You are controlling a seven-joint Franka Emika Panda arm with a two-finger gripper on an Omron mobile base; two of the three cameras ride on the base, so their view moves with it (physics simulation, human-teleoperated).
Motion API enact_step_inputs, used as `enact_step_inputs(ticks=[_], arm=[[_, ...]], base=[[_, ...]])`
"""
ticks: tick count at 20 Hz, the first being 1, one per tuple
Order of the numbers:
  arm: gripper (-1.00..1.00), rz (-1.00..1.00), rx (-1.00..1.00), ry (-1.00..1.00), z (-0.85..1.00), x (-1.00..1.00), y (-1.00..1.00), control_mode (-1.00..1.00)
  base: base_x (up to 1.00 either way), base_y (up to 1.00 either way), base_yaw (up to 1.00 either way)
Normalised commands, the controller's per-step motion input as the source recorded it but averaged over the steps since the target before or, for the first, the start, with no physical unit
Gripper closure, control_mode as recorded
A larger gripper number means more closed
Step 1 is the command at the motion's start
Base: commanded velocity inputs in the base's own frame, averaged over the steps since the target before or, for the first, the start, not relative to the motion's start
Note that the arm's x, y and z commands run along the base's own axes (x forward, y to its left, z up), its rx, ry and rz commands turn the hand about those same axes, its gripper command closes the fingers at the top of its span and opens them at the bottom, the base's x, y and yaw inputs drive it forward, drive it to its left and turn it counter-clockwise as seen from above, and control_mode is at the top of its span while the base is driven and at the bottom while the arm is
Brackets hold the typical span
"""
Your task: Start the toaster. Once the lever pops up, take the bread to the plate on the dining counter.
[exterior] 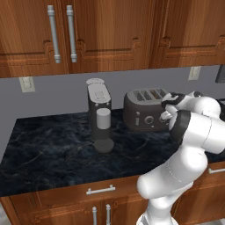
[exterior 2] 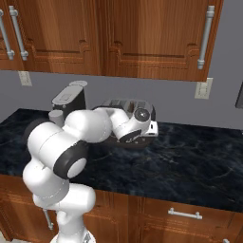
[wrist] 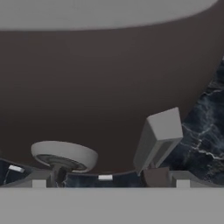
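Just beyond parted fingers (wide): toaster

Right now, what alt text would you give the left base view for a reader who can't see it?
A white robot arm reaches its hand to the front right of a dark grey toaster on a black marbled counter. A tall grey coffee machine stands left of the toaster, below wooden cabinets.

I see even, soft rendered light with no glare. The coffee machine casts a faint shadow on the counter. My hand view is dim, slightly soft up close.
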Motion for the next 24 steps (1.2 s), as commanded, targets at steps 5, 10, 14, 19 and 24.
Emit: enact_step_inputs(ticks=[5,10,14,19,24], arm=[[-1.0,0.0,0.0,0.01,-0.14,0.0,0.0,-1.0],[-1.0,0.0,0.0,0.0,-0.11,0.0,0.0,-1.0],[-1.0,0.0,0.0,0.0,-0.09,0.0,0.0,-1.0],[-1.0,0.0,0.0,0.0,-0.13,0.0,0.0,-1.0],[-1.0,0.0,0.0,0.0,-0.22,0.0,0.0,-1.0]], base=[[0.0,0.0,0.0],[0.0,0.0,0.0],[0.0,0.0,0.0],[0.0,0.0,0.0],[0.0,0.0,0.0]])
